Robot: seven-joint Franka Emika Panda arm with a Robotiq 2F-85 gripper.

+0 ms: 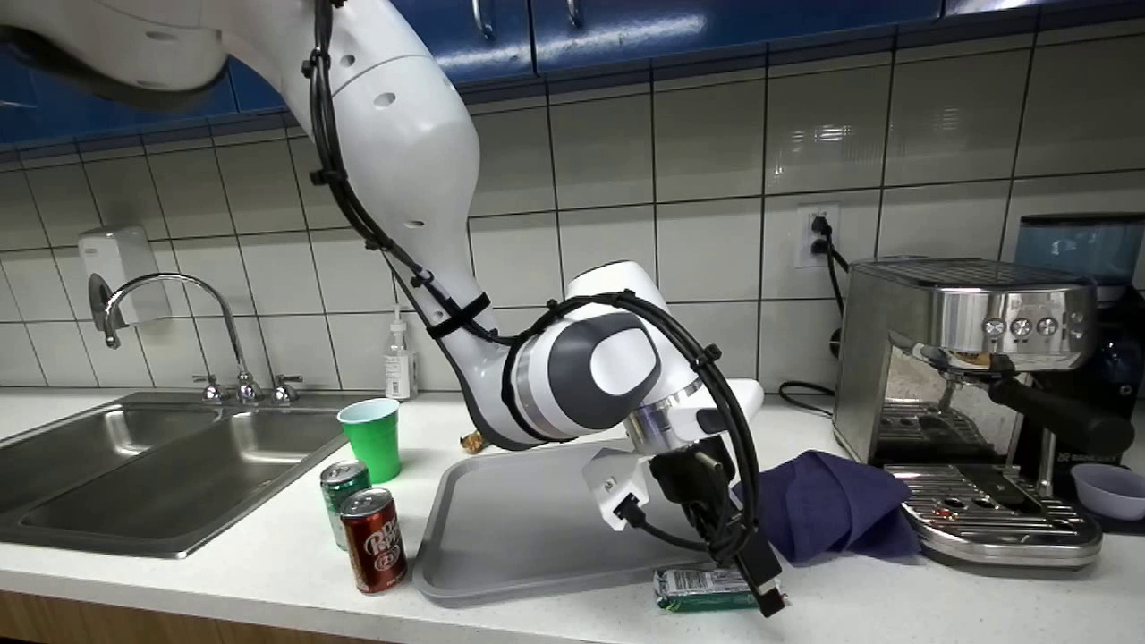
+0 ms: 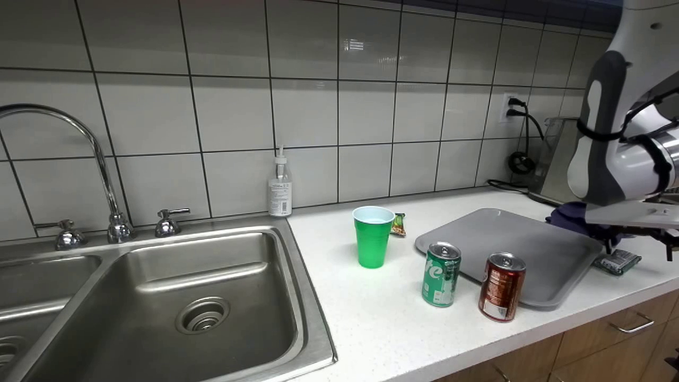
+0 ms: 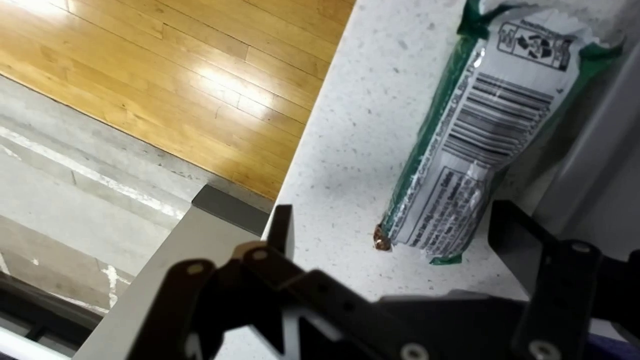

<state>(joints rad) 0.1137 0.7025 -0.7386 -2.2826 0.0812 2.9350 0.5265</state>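
Note:
A green and white snack wrapper with a barcode (image 3: 480, 135) lies on the white counter, visible in both exterior views as the wrapper (image 1: 702, 590) and the wrapper (image 2: 618, 262) close to the counter's front edge. My gripper (image 3: 393, 212) points down over one end of it, fingers spread wide apart with nothing gripped. In the wrist view that end of the wrapper sits between the fingertips, closer to the right one. Whether either finger touches it I cannot tell. A grey tray (image 1: 528, 514) rests right beside the wrapper. Behind the gripper is a bunched purple cloth (image 1: 827, 505).
Left of the tray stand a dark red can (image 1: 374, 541), a green can (image 2: 441, 274) and a green cup (image 2: 372, 239). A small snack packet (image 2: 398, 224) lies behind. An espresso machine (image 1: 975, 358) stands right, a sink (image 2: 212, 297) left. Counter front edge (image 3: 315, 120) is near.

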